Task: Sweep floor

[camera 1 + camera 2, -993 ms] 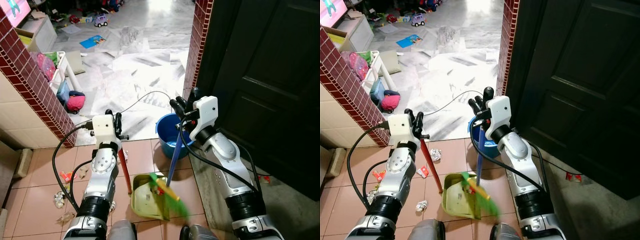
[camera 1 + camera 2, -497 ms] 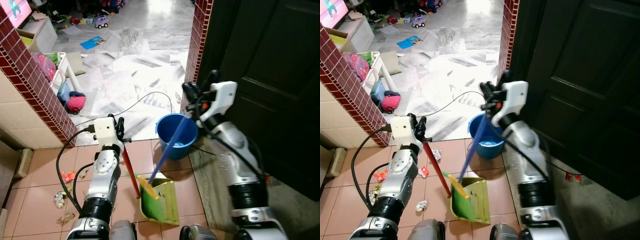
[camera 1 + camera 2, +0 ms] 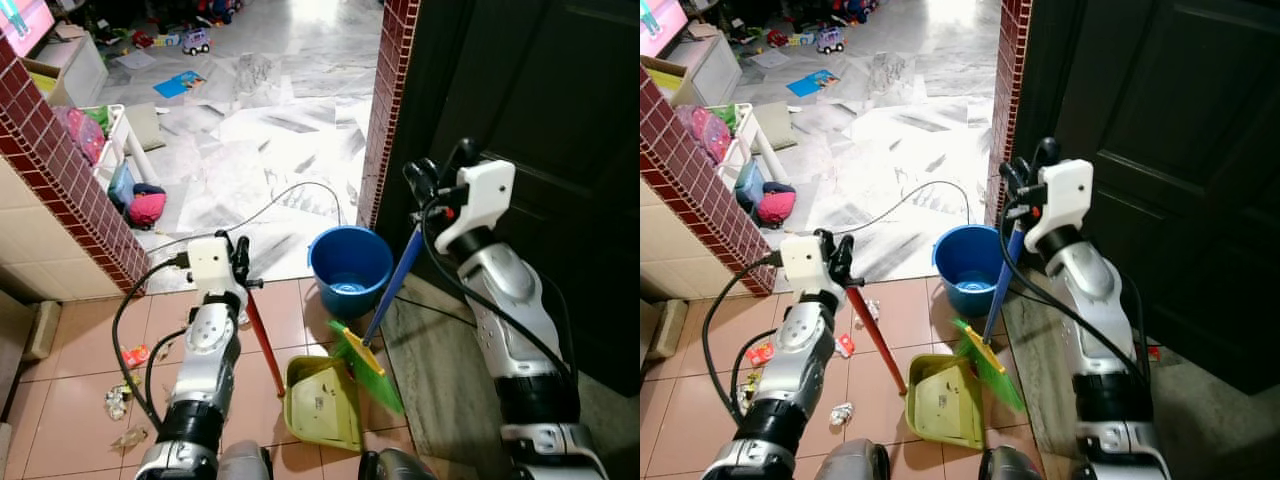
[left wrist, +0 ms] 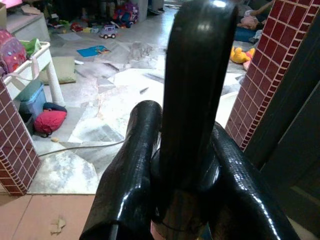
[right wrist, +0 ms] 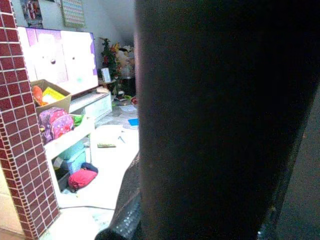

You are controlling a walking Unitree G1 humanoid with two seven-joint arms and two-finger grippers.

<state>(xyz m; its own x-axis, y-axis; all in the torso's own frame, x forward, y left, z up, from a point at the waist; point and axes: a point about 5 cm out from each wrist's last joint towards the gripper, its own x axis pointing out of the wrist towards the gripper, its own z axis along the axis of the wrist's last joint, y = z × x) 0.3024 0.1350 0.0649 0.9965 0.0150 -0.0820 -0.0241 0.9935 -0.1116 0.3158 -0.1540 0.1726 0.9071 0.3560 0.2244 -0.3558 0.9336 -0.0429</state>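
Left pincer (image 3: 238, 262): left of centre in the head view, fingers pressed around the top of the red dustpan handle (image 3: 262, 340); the left wrist view shows the three black fingers (image 4: 131, 175) closed together.
Right pincer (image 3: 428, 180): raised at the upper right, in front of the dark door (image 3: 560, 130), pinching the upper end of the blue broom handle (image 3: 393, 288) (the grip itself is partly hidden by the white wrist housing).
Broom: handle slants down and to the left from the right pincer; its green bristle head (image 3: 368, 365) rests on the floor at lower centre, touching the right edge of the dustpan.
Dustpan (image 3: 322, 402): yellow-green, lying on the pink floor tiles (image 3: 70, 400) at bottom centre, its red handle rising up and left to the left pincer.
Blue bucket (image 3: 351, 268): at centre, just above the dustpan and beside the red brick pillar (image 3: 392, 90).
Litter: crumpled scraps (image 3: 118, 397) on the tiles at lower left, with a small red wrapper (image 3: 135, 354) near them, well apart from the dustpan.
Marble floor (image 3: 250, 140): beyond the threshold in the upper half, crossed by a black cable (image 3: 290, 195).
Upper left: toys (image 3: 195, 40), a blue book (image 3: 183, 83) and a red bag (image 3: 150, 207) beside a white shelf.
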